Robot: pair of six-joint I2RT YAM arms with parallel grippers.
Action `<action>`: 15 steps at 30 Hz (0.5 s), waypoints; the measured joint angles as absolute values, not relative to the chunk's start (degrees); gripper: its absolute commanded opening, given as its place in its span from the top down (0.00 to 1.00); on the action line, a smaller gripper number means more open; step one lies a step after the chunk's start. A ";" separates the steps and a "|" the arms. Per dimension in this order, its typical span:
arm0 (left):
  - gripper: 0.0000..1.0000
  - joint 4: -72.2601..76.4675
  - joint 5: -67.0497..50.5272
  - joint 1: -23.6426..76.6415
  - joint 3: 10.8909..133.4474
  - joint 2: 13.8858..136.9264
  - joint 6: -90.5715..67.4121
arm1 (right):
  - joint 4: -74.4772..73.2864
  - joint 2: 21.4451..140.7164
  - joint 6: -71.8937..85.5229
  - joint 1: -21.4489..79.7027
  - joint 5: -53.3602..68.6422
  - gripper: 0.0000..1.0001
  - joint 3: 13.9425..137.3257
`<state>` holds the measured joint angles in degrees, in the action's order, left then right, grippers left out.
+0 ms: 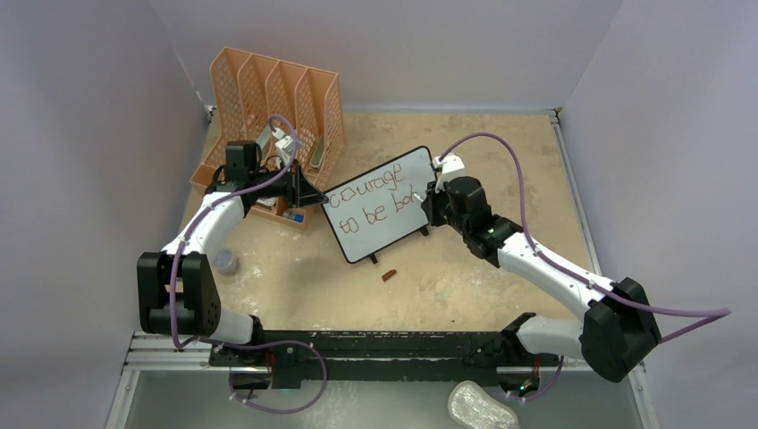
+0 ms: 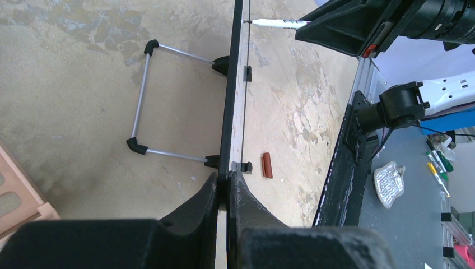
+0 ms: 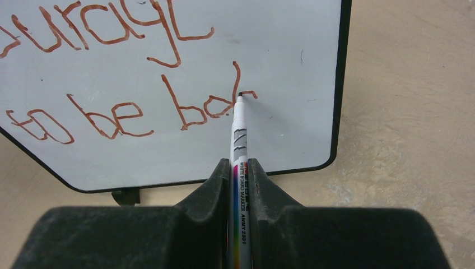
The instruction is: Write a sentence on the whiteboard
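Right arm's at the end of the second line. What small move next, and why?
Probably have the right gripper keep writing with the marker on the whiteboard: its tip sits at the last letter of "bold", the sentence looks unfinished, and the left gripper clamps the board's edge.

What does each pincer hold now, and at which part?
The left pincer clamps the whiteboard by its side edge; the right pincer grips the marker by its barrel, tip on the board.
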<state>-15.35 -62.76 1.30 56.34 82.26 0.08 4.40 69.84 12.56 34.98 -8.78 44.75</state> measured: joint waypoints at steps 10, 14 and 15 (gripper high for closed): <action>1.00 -15.35 -62.74 1.32 56.34 82.26 0.08 | 3.60 70.04 12.40 35.16 -7.73 1.00 44.75; 1.00 -15.35 -62.74 1.32 56.34 82.26 0.08 | 2.57 70.13 12.47 35.24 -7.73 1.00 44.75; 1.00 -15.35 -62.74 1.32 56.34 82.26 0.08 | 2.37 70.13 12.51 35.24 -7.75 1.00 44.75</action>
